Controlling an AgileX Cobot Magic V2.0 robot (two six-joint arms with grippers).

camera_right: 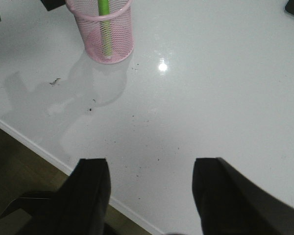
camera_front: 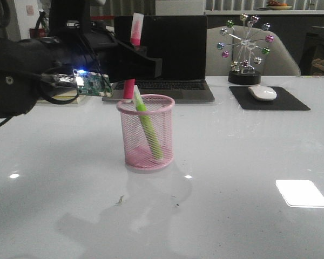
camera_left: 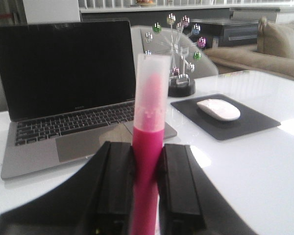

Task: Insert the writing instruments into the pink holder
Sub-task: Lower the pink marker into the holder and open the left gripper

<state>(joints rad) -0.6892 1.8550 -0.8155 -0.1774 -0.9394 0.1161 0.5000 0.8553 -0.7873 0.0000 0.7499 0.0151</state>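
Left pincer [camera_front: 134, 63] clamps pink marker [camera_front: 135, 32] above pink holder [camera_front: 146, 132] w/ green marker [camera_front: 149, 127]; right pincer [camera_right: 149, 188] apart.

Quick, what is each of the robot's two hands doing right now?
Left tool: closed on the pink marker.
Right tool: open, holding nothing.

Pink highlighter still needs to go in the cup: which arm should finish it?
Left. The left gripper is shut on the pink highlighter, holding it upright just above the pink holder. The right gripper is open, empty and off to the side.
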